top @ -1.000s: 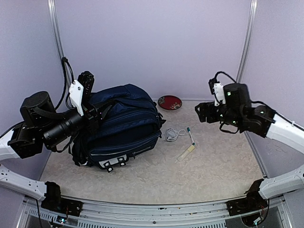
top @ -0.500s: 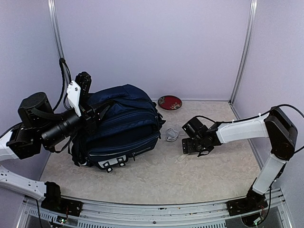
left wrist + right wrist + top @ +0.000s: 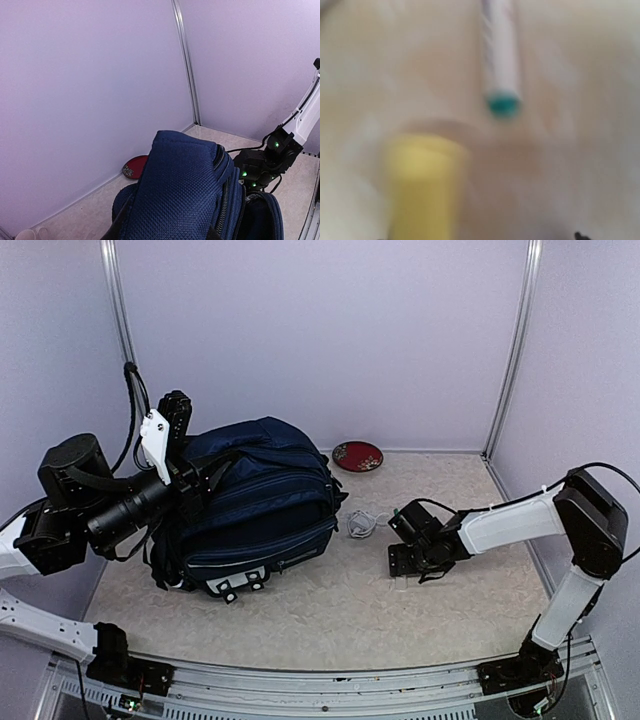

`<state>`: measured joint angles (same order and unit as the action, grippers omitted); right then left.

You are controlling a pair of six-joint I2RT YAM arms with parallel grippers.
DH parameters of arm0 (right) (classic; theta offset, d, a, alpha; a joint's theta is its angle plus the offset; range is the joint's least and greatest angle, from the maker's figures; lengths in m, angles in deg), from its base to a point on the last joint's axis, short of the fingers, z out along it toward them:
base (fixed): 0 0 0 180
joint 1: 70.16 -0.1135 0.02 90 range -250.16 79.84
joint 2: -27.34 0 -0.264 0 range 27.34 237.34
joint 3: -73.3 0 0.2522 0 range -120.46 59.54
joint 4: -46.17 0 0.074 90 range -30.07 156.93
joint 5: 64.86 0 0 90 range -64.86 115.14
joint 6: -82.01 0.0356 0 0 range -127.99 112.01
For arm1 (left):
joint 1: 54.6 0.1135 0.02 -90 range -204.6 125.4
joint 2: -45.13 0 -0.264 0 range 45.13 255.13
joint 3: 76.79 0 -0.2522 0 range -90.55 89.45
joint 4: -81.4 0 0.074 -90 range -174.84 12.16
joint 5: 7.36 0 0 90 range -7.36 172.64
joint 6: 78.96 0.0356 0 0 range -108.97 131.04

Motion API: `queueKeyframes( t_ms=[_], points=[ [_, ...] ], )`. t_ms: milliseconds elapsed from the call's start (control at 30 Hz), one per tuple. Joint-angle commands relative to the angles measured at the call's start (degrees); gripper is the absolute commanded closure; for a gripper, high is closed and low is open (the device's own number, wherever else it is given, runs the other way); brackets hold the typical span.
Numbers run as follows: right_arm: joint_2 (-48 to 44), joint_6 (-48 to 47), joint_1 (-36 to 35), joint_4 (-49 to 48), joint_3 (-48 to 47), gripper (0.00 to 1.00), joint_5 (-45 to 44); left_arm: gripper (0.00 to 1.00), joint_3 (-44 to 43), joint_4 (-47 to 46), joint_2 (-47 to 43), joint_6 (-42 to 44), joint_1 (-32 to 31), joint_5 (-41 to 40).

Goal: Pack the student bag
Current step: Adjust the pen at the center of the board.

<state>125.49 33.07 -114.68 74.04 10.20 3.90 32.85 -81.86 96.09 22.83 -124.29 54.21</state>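
The student bag (image 3: 262, 502) lies on its side on the table (image 3: 330, 625), directly at the left gripper (image 3: 195, 485), which is pressed against the bag's upper end. In the left wrist view a fold of navy fabric (image 3: 180, 200) rises straight up between the dark fingers at the bottom edge, so I judge that hand to be clamped on the bag and holding its mouth up, with an open zip running along the fold's right side. From the right gripper (image 3: 402, 562) the bag is off to its left, across a coiled white cable (image 3: 365, 523), with the bag's long axis running roughly toward that hand. The right gripper hangs low over the table, nose down, and its wrist camera is filled with a blurred white pen (image 3: 499, 55) with a green tip and, just beside and nearer, a yellow object (image 3: 425, 185) too blurred to name. The pen's long axis runs straight away from that hand, green end nearest. The right hand is wide open, though I cannot tell whether it is closing. The right arm is plainly the nearer one to the pen; a pick there would, I think, want the fingers set across the barrel. A red dish (image 3: 357, 455) sits beyond, by the back wall.
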Motion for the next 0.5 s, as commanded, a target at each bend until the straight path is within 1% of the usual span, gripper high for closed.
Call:
queueKeyframes(
  t_ms=[0, 100, 200, 300, 400, 467],
  points=[
    [-5.45, 0.65, 0.28, 4.57, 4.36, 0.23, 1.68, 1.0, -1.19, -8.7, -1.8, -1.09, 0.66, 0.52],
    [-6.65, -1.27, 1.45, 3.8, 6.32, 0.27, 3.08, 1.0, -1.18, -8.72, -1.78, -1.22, 0.7, 0.61],
    [-5.9, -8.83, 3.68, -1.07, 6.75, 0.3, 10.6, 1.0, -1.15, -8.7, -2.15, -1.35, 0.72, 0.66],
    [-4.02, -12.95, 5.98, 0.66, 4.92, 0.39, 12.47, 1.0, -1.35, -8.35, -2.44, -1.41, 0.71, 0.52],
    [-4.16, -18.59, 7.64, 0.78, 4.5, 0.41, 14.57, 1.0, -1.33, -8.16, -2.82, -1.66, 0.71, 0.44],
    [-3.48, -20.45, 7.94, 1.71, 3.41, 0.46, 16.66, 1.0, -1.3, -8.17, -2.88, -1.58, 0.76, 0.26]
  ],
)
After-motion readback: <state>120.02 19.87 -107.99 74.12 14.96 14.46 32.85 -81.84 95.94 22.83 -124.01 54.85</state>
